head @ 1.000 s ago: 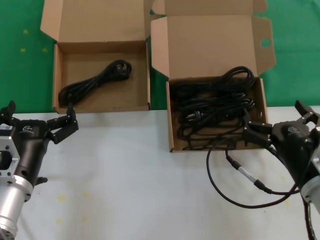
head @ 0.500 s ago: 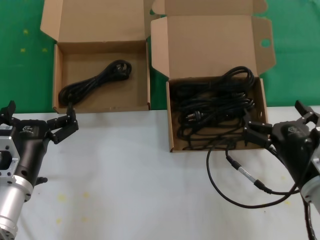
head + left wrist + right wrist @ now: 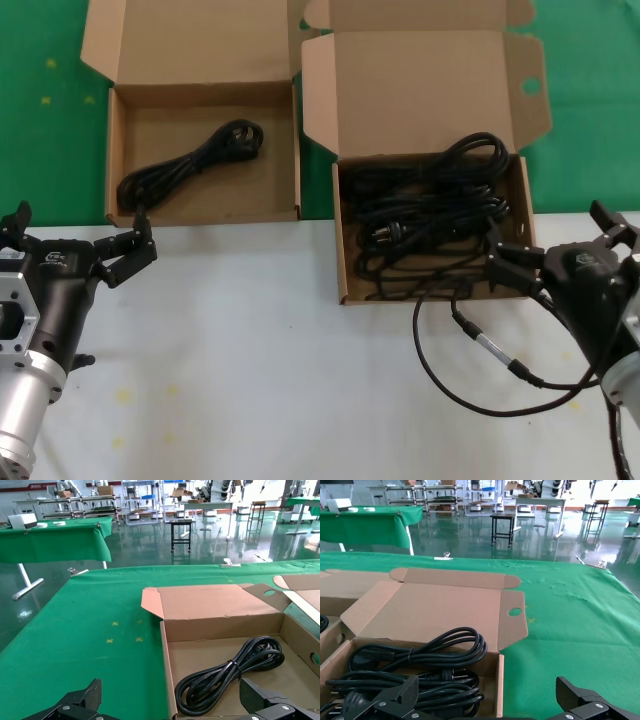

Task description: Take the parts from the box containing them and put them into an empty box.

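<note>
The box containing the parts (image 3: 341,240), its lid flap pierced by an oval hole, sits at the right and holds several black power cords (image 3: 430,215). The box (image 3: 112,150) at the left holds one wound cord (image 3: 190,160). My left gripper (image 3: 78,235) hovers open and empty just in front of that box's near left corner. My right gripper (image 3: 555,240) is open at the cord box's near right corner. The left wrist view shows the single cord (image 3: 225,675) beyond the open left gripper (image 3: 170,700). In the right wrist view the cords (image 3: 420,655) lie beyond the open right gripper (image 3: 487,695).
A thin black cable with a silver connector (image 3: 480,345) loops over the white table (image 3: 250,350) in front of the cord box, beside my right gripper. Both lids stand open at the back. Green cloth (image 3: 50,100) covers the far half under the boxes.
</note>
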You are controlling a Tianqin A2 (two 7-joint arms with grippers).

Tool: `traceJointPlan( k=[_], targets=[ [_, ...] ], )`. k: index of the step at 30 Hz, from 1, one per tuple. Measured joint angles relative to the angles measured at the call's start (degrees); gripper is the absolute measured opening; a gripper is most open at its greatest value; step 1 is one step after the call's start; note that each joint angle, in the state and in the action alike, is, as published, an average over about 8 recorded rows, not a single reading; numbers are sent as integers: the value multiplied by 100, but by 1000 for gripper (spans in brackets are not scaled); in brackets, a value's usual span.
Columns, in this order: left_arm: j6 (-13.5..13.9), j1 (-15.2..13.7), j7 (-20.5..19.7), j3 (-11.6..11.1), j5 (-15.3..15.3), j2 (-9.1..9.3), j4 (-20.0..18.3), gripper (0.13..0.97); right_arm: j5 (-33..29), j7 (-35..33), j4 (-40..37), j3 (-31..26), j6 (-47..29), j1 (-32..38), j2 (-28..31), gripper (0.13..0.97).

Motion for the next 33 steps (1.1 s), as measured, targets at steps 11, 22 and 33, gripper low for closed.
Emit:
traceJointPlan(
  k=[11,22,33],
  targets=[
    [0,0,0,0,0,0,0,966,0,0,0,0,0,0,0,966],
    [0,0,0,0,0,0,0,966,0,0,0,0,0,0,0,966],
    [0,0,0,0,0,0,0,966,0,0,0,0,0,0,0,966]
  ],
)
